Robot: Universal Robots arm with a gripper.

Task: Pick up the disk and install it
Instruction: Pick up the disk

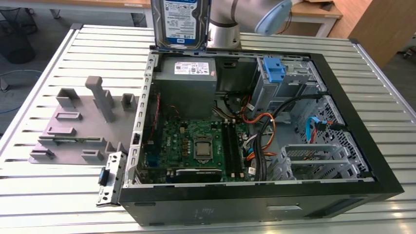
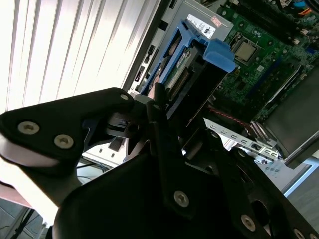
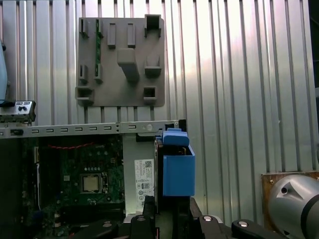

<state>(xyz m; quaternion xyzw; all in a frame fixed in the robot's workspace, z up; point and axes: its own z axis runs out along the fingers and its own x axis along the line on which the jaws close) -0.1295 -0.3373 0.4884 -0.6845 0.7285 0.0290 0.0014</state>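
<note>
The disk (image 1: 179,22), clamped in the jaws, hangs upright at the computer case's (image 1: 260,207) twelve o'clock; lifted, uninstalled, needing bay alignment.

This looks like a robotics lab or test workshop. A slatted metal worktop (image 1: 52,195) carries an opened computer case (image 1: 260,202) with its motherboard (image 1: 195,146) and wiring bare, and a grey moulded fixture plate (image 1: 71,131) lies beside the case, toward the worktop's edge on the exterior view's left. A robot arm (image 1: 224,29) stands at the worktop's far edge holding a disk (image 1: 180,22) in a blue caddy aloft, and wooden desks (image 1: 318,9) stand beyond it.
</note>
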